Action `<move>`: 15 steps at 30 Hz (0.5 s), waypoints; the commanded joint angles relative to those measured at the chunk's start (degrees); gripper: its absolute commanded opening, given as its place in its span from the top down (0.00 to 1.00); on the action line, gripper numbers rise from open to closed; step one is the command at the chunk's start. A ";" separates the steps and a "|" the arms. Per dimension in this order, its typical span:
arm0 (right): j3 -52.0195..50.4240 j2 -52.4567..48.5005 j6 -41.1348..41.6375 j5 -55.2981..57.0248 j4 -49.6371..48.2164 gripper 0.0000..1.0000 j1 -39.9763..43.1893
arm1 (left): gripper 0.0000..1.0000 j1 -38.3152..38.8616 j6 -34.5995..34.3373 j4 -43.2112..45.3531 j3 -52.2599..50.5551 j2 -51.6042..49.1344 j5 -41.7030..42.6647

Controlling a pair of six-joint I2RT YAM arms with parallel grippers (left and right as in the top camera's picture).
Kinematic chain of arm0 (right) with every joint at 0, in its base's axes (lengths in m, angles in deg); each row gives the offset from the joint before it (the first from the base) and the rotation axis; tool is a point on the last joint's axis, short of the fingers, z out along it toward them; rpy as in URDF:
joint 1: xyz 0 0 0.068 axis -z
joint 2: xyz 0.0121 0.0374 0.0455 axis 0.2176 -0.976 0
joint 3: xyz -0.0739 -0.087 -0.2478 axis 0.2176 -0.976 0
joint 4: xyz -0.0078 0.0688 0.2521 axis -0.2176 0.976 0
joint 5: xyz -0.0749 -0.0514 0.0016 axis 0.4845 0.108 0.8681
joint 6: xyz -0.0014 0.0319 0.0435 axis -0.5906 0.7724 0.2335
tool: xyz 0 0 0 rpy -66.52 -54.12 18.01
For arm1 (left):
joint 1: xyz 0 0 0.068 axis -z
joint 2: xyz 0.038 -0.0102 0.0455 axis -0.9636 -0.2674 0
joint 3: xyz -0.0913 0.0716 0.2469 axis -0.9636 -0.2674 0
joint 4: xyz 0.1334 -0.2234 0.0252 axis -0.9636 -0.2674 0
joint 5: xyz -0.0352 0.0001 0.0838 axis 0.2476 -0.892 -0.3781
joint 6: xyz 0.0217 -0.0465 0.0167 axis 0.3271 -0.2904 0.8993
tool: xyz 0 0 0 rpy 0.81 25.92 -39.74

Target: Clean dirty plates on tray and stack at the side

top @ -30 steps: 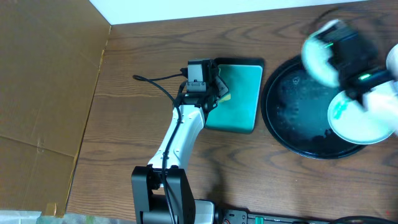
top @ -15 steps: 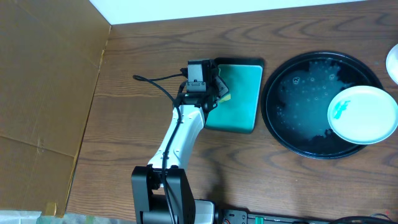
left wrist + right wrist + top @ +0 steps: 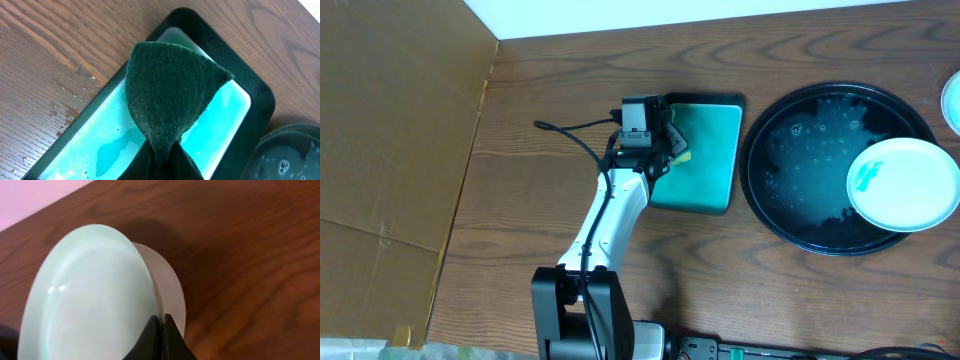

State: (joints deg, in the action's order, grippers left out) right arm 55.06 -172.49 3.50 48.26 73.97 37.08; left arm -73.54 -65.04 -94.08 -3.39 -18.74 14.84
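Note:
The black tray (image 3: 798, 160) lies at the right, wet with droplets. One pale mint plate (image 3: 903, 185) with a teal smear rests on its right part. My left gripper (image 3: 162, 162) is shut on a dark green sponge (image 3: 172, 100) and holds it over the teal dish (image 3: 115, 145). My right gripper (image 3: 161, 319) is out of the overhead view. In the right wrist view it is shut on the rim of a second pale mint plate (image 3: 90, 295), held tilted over a white plate (image 3: 172, 292) that lies on the table.
The teal dish (image 3: 710, 150) sits left of the tray, with my left arm (image 3: 610, 215) reaching to it from the front. A plate's edge (image 3: 954, 100) shows at the far right. Brown cardboard (image 3: 390, 150) covers the left side.
One second ago my right arm carried a plate over the tray's upper right. It has since moved right, out of the overhead view. The left arm has not moved.

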 commanded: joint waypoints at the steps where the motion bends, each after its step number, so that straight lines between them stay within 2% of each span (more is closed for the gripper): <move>1: 0.22 -3.28 1.09 0.35 -1.31 0.77 -1.88 | 0.93 -0.02 0.52 -0.13 0.13 0.24 -0.72; 3: 0.22 -3.41 1.05 0.44 -1.53 0.47 -2.12 | 0.93 -0.02 0.52 -0.13 0.13 0.24 -0.72; 4: 0.35 -3.37 1.05 0.90 -1.53 0.20 -2.12 | 0.93 -0.02 0.52 -0.13 0.13 0.24 -0.72; 5: 1.05 -3.04 1.05 2.08 -0.35 0.01 -2.03 | 0.93 -0.02 0.52 -0.13 0.13 0.24 -0.72; 11: 5.77 4.70 0.42 1.66 17.88 0.01 -2.97 | 0.93 -0.02 0.52 -0.52 0.13 0.24 -0.72; 15: 6.01 12.46 0.37 -9.62 36.20 0.01 -4.44 | 0.93 -0.02 0.52 -0.61 0.13 0.24 -0.72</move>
State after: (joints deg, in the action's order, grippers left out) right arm 59.76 -165.26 4.13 46.41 104.53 34.22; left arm -73.54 -65.04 -94.67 -3.39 -18.74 14.84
